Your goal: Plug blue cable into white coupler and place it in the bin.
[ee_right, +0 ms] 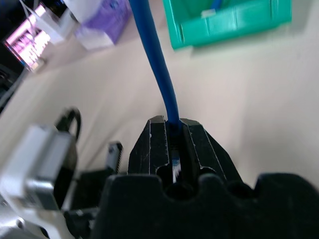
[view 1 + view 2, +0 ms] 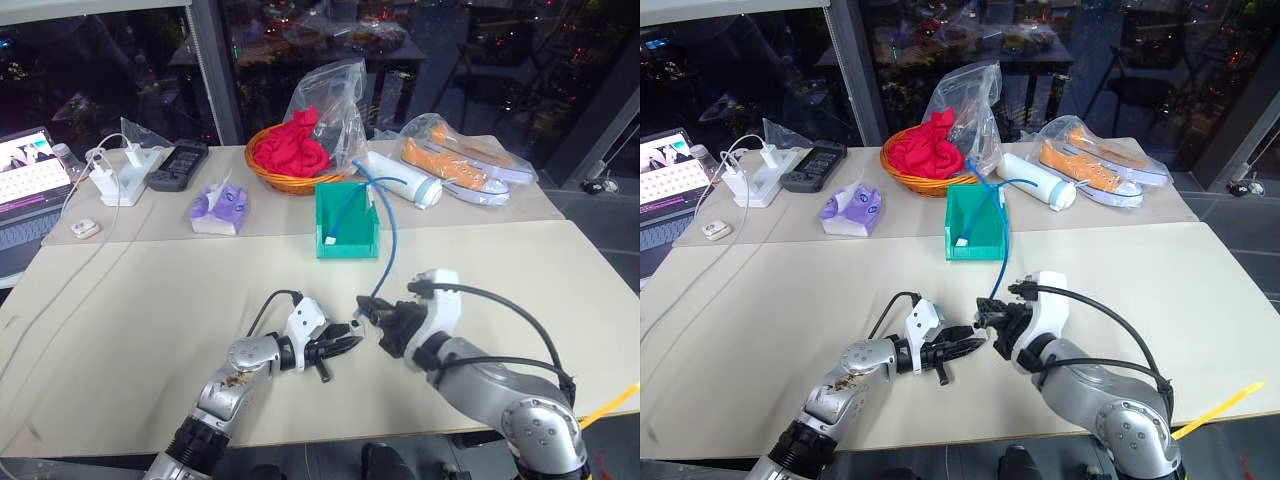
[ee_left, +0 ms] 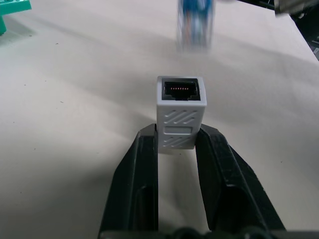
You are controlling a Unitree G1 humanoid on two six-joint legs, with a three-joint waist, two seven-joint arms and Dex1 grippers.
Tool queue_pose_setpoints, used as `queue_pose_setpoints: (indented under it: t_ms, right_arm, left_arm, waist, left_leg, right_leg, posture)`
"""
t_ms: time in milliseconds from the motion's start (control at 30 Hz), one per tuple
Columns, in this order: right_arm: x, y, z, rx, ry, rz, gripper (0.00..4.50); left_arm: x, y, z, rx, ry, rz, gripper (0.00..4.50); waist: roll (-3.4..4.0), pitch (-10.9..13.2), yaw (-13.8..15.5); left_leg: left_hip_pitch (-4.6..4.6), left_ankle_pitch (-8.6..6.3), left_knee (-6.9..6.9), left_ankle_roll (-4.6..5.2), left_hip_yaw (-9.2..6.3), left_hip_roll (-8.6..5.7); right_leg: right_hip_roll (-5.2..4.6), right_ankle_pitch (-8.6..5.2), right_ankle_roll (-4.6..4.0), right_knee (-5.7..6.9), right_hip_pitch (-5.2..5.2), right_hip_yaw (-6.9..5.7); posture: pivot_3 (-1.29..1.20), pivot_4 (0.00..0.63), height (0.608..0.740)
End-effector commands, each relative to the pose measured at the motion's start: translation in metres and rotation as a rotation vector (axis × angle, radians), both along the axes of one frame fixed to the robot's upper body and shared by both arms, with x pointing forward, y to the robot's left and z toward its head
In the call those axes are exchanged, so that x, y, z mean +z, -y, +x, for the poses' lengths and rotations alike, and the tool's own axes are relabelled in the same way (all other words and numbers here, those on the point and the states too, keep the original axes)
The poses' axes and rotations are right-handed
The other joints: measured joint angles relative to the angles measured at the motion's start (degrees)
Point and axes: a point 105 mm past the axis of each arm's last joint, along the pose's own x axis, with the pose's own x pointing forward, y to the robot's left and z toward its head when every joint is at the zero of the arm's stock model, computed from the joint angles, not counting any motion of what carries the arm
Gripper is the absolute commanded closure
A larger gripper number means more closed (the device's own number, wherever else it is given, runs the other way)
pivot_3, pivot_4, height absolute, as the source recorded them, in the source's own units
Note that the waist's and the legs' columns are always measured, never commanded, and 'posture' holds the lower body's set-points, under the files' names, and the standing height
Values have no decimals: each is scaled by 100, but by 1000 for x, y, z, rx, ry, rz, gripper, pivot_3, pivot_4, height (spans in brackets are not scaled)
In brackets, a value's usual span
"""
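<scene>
My left gripper (image 3: pixel 178 133) is shut on the white coupler (image 3: pixel 180 107), which stands out past the fingertips with its dark socket facing away. In the head view, the left gripper (image 2: pixel 340 345) hangs just above the table's near middle. My right gripper (image 2: pixel 372 312) is close beside it, tips almost meeting, shut on the blue cable (image 1: pixel 157 59) near its plug end. That plug (image 3: pixel 195 25) floats blurred a short way beyond the coupler's socket, apart from it. The cable (image 2: pixel 390 240) rises and arcs back into the teal bin (image 2: pixel 347 243), where its far end lies.
Behind the bin are an orange wicker basket (image 2: pixel 290 170) with red cloth, a white tube (image 2: pixel 400 182) and bagged orange shoes (image 2: pixel 460 160). Further left lie a purple tissue pack (image 2: pixel 218 207), a black device (image 2: pixel 178 165), white chargers (image 2: pixel 120 178) and a laptop (image 2: pixel 28 190).
</scene>
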Motion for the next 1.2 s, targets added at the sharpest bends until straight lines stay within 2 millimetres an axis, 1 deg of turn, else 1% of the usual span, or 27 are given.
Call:
queue_pose_setpoints:
  t_ms: [33,367,767,1200]
  right_arm:
    - [8,-5,-5,24,34,2,4500]
    - [3,-9,-6,50,23,-15,4500]
    - [-3,-3,1,33,38,-64,4500]
    - [-11,-2,4,31,43,-106,4500]
  left_arm:
    - [4,4,-4,-15,29,-6,3892]
    - [4,3,-5,-17,28,-3,3892]
    - [6,2,-5,-18,33,-2,3892]
    - [7,1,-5,-16,36,1,3892]
  waist:
    - [0,0,1]
    - [0,0,0]
    - [0,0,0]
    - [0,0,0]
  left_leg:
    - [0,0,0,0,0,0]
    - [1,0,0,0,0,0]
    - [1,0,0,0,0,0]
    - [2,0,0,0,0,0]
  right_leg:
    - [0,0,0,0,0,0]
    - [0,0,0,-4,0,0]
    - [0,0,0,-4,0,0]
    - [0,0,0,-4,0,0]
  posture:
    - [0,150,723]
    - [0,150,723]
    - [0,150,723]
    - [0,150,723]
